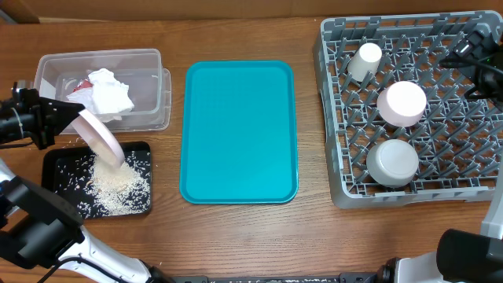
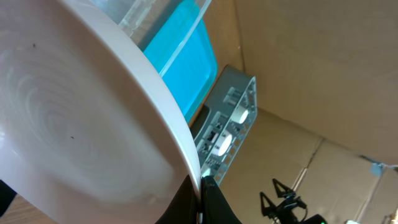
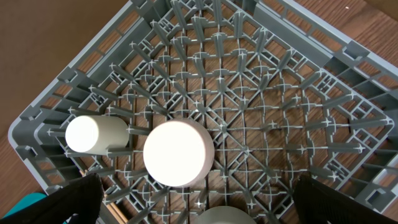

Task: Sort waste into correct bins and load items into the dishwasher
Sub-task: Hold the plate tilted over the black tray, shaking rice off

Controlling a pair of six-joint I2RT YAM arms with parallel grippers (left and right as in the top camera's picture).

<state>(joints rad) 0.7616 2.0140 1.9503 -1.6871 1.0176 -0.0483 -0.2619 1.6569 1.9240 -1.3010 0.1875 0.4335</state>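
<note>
My left gripper [image 1: 76, 118] is shut on the rim of the large white plate [image 1: 102, 141], which is tilted steeply over the black tray [image 1: 56, 167]. A heap of rice [image 1: 118, 185] lies in that tray below the plate's lower edge. In the left wrist view the plate [image 2: 81, 124] fills the left half of the frame, its rim pinched between my fingertips [image 2: 211, 190]. Crumpled napkins [image 1: 110, 90] and a red scrap [image 1: 78, 85] lie in the clear tub [image 1: 149, 56]. The grey rack [image 1: 328, 118] holds a cup [image 1: 365, 60] and two upturned bowls [image 1: 402, 103] [image 1: 392, 162]. My right gripper [image 1: 462, 56] hangs open above the rack [image 3: 280, 93].
A large teal tray [image 1: 240, 130] lies between the bins and the rack. The clear tub stands directly behind the black tray. The right half of the rack holds no dishes. Bare wooden table runs along the front edge.
</note>
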